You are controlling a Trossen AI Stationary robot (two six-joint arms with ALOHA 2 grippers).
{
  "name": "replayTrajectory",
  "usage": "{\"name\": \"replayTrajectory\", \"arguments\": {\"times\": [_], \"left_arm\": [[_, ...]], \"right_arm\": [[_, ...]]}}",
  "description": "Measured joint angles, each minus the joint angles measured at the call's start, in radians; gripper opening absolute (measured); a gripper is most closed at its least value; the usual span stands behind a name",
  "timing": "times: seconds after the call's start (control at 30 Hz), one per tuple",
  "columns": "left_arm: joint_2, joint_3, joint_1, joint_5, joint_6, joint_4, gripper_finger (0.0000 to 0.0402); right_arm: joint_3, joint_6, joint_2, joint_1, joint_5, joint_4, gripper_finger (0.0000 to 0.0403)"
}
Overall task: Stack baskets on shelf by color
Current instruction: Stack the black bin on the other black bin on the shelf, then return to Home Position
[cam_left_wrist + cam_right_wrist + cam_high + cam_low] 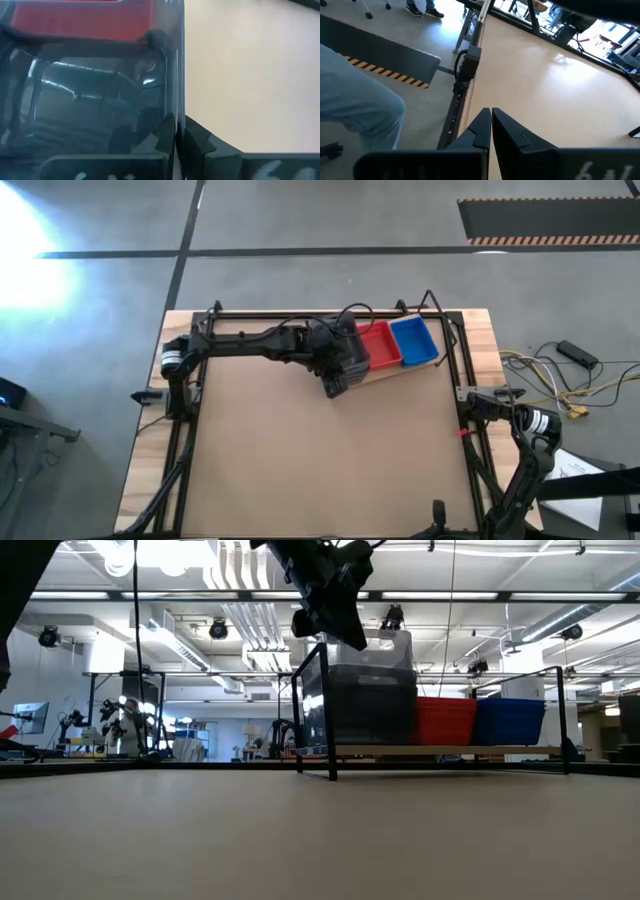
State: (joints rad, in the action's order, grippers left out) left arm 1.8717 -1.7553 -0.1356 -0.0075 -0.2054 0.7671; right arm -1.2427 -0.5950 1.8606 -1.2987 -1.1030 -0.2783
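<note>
Left gripper [336, 385] is seen closed on the rim of a clear grey basket atop the grey basket stack [350, 352] at the shelf's [395, 370] left end. Red stack [379, 344] and blue stack [413, 341] are set touching alongside; three stacks counted. Desk [320, 460] in front lies open. Right gripper [491, 117] is parked closed at the desk's right edge.

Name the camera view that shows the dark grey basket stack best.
The low view: the dark grey stack stands side-on on the shelf, beside the red baskets, with its height visible. The high view has the left gripper covering most of it. The left wrist view shows the inside of a grey basket, close up; the right wrist view, nothing.
</note>
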Motion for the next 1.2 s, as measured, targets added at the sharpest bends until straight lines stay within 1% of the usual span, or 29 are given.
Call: {"name": "replayTrajectory", "arguments": {"times": [0.07,0.13,0.27,0.37,0.43,0.5,0.6,0.77,0.83,0.9,0.97,1.03,1.1,1.13,1.2], "left_arm": [[0.0,-0.001,0.0,0.004,0.0,0.0,0.001],[0.0,-0.001,-0.002,0.009,0.0,0.0,0.0031],[0.0,-0.007,-0.007,0.013,-0.002,0.001,0.0093],[0.0,-0.039,-0.007,0.013,0.001,0.0,0.0136],[-0.002,-0.065,-0.003,0.012,0.015,-0.007,0.0153],[-0.003,-0.083,0.019,0.0,0.063,-0.007,0.0159],[-0.003,-0.091,0.079,-0.064,0.11,-0.008,0.0156],[-0.006,-0.093,0.211,-0.291,0.114,-0.005,0.0128],[-0.008,-0.093,0.277,-0.339,0.094,0.004,0.0116],[-0.008,-0.092,0.348,-0.372,0.052,0.001,0.0104],[-0.008,-0.088,0.421,-0.417,0.006,-0.002,0.0093],[-0.008,-0.076,0.493,-0.467,-0.043,-0.015,0.0083],[-0.004,-0.069,0.565,-0.521,-0.091,-0.025,0.0076],[0.001,-0.068,0.6,-0.556,-0.117,-0.031,0.0073],[0.014,-0.067,0.666,-0.623,-0.161,-0.045,0.0069]], "right_arm": [[0.0,0.0,0.0,0.0,0.0,0.0,0.0009],[0.0,0.0,0.0,0.0,0.0,0.0,0.0009],[0.0,0.0,0.0,0.0,0.0,0.001,0.0009],[0.0,0.0,0.0,0.0,0.0,0.001,0.0009],[0.0,0.0,0.0,0.0,0.0,0.001,0.0009],[0.0,0.0,0.0,0.0,0.0,0.001,0.0009],[0.0,-0.005,0.0,0.0,0.0,0.001,0.0009],[0.001,-0.098,0.0,0.0,-0.024,-0.021,0.0009],[0.001,-0.169,0.0,0.0,-0.01,-0.078,0.0009],[0.002,-0.275,-0.008,0.0,0.036,-0.179,0.0009],[0.006,-0.396,-0.021,0.003,0.105,-0.288,0.0009],[0.024,-0.482,-0.035,0.018,0.187,-0.356,0.0009],[0.058,-0.495,-0.046,0.044,0.248,-0.362,0.0009],[0.08,-0.47,-0.054,0.063,0.264,-0.34,0.0009],[0.132,-0.349,-0.086,0.109,0.296,-0.241,0.0009]]}}
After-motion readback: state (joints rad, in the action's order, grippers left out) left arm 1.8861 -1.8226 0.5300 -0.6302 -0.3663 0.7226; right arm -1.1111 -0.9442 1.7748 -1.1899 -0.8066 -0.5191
